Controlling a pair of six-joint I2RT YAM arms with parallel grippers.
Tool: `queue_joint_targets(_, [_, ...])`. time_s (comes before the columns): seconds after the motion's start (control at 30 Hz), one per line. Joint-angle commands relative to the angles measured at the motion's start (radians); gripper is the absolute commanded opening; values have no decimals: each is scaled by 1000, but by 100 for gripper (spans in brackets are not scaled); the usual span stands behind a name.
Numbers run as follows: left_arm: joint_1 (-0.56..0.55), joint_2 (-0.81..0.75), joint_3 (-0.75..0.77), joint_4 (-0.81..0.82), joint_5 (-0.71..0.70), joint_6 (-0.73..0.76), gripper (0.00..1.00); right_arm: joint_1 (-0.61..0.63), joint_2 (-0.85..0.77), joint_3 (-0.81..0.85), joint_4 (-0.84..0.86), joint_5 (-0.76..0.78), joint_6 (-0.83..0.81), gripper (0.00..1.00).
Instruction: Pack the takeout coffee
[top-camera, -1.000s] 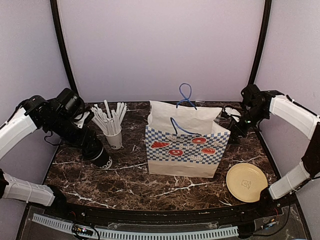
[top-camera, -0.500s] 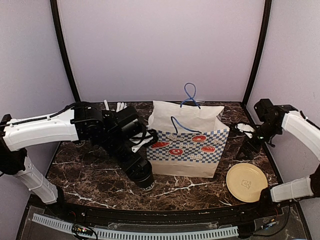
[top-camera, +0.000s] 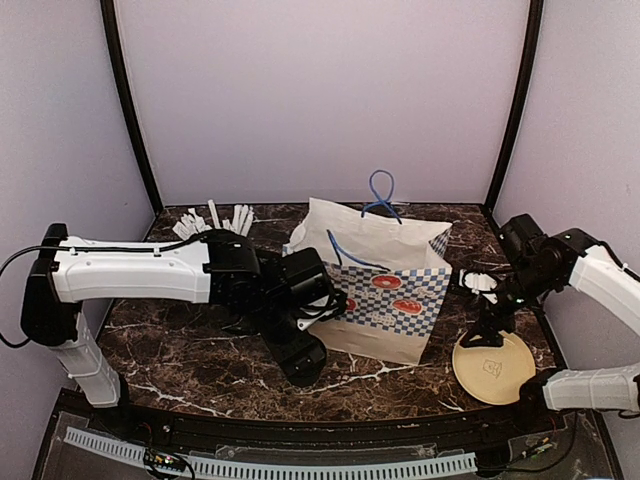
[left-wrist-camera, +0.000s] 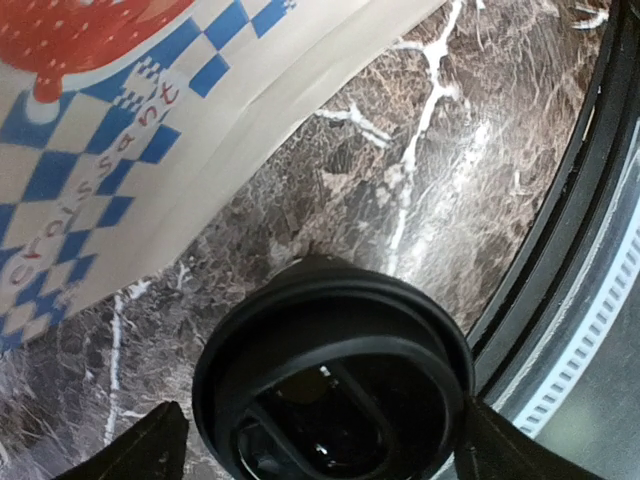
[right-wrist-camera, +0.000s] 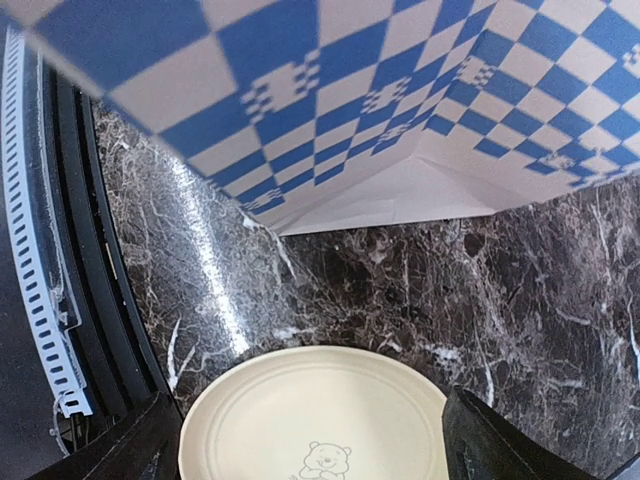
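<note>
Dark brown marble with white veins forms the counter (top-camera: 200, 362), which fills the lower half of the overhead view. It is glossy enough to carry a pale streak of reflected light in the right wrist view. Behind it rises a plain, pale lilac back wall (top-camera: 320, 100), joined by a left wall (top-camera: 50, 120) and a right wall (top-camera: 595, 110) of the same colour. A thin black left post (top-camera: 128, 100) and right post (top-camera: 515, 100) slant along the corners, closer together at the counter than higher up. A curved black rim (top-camera: 330, 428) borders the counter's near edge, with a white slotted strip (top-camera: 300, 468) just below. The light is soft and even.
</note>
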Motion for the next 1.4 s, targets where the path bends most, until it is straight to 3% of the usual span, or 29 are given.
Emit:
queue_joint_targets(0.0, [-27, 9, 45, -21, -23, 12, 98, 54, 19, 8, 75, -23, 46, 92])
queue_joint_targets(0.13, [-38, -48, 75, -64, -33, 2, 99, 105, 36, 113, 18, -83, 22, 92])
queue_joint_targets(0.23, [-40, -164, 54, -71, -32, -6, 99, 106, 44, 187, -61, -21, -17, 92])
queue_joint_targets(0.43, [-38, -330, 12, -122, -115, 0, 99, 103, 2, 157, -75, 59, -14, 92])
queue_joint_targets(0.6, [-5, -454, -34, -57, -258, -27, 99, 102, -14, 275, -201, -117, -74, 89])
queue_joint_targets(0.83, [215, -549, -15, 76, -311, -112, 97, 122, -60, 381, -251, -364, -106, 87])
queue_joint_targets(0.93, [262, -546, -7, 80, -302, -129, 96, 229, -16, 448, -239, -381, -83, 85])
queue_joint_targets(1.1, [317, -510, -23, 76, -269, -186, 95, 486, 102, 589, -176, -284, -41, 83])
queue_joint_targets(1.37, [335, -553, -39, 122, -247, -239, 92, 903, 387, 724, 11, 96, 53, 84])
